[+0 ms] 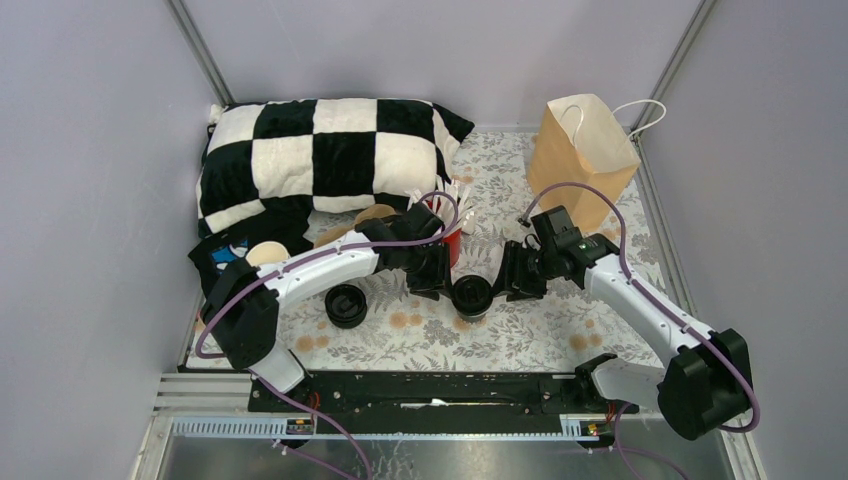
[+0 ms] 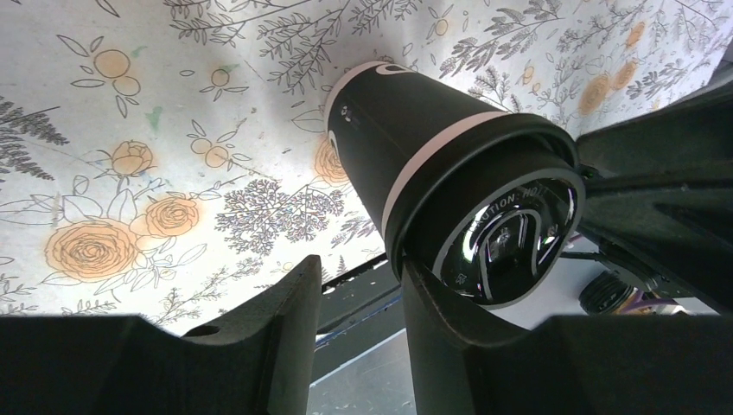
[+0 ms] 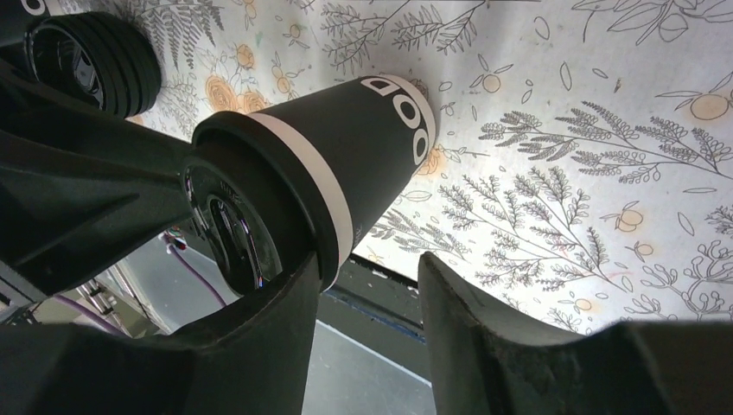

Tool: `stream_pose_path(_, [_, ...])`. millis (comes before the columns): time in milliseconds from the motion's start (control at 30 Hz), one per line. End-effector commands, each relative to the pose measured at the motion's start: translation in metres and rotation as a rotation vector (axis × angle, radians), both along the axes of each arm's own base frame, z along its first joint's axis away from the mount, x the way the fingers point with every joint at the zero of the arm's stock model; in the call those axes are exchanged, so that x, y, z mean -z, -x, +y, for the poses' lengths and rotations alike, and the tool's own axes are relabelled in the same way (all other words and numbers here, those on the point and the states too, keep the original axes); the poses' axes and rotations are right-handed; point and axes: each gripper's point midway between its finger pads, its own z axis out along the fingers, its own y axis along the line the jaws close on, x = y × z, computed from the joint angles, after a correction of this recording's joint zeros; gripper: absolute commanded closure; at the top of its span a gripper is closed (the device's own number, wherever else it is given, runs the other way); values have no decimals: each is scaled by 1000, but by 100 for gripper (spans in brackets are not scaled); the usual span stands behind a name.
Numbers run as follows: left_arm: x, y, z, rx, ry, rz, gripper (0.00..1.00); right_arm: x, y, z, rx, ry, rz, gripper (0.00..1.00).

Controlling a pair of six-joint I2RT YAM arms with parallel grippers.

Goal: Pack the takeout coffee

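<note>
Takeout coffee cup point(image 1: 472, 295) is seen lidded on floral table point(image 1: 540, 335), between both grippers | left gripper point(image 2: 356, 277) is held parted, nothing gripped | right gripper point(image 3: 370, 268) is parted, empty | paper bag point(image 1: 582, 155) is placed behind.

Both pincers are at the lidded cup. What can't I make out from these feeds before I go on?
- Inside the paper bag: top view, its own front wall hides it.
- Whether the lidded cup touches the left pincer or the right pincer: in each wrist view its lid overlaps one finger.
</note>
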Motion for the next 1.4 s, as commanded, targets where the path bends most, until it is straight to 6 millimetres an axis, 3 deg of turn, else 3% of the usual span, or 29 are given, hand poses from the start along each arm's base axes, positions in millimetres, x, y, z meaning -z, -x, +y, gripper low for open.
stream_pose_path(0, [-14,-4,4,28,-23,-68,56,-14,3,-2,-42,44,-3,46])
stream_pose_path(500, [-42,-9,-3,51,22,-115,47,-25,0,-12,-49,52,-12,36])
stream_pose_path(700, [-35,-5,5,38,-3,-98,46,-33,9,18,-134,-154,29,30])
stream_pose_path(933, [-30,1,20,17,-46,-91,47,-39,-5,38,-135,-256,25,26])
stream_pose_path(1133, [-33,8,26,26,-32,-93,46,-27,-7,45,-185,-257,40,32])
stream_pose_path(1367, [-51,11,29,21,26,-125,40,-23,-7,56,-245,-277,49,43])
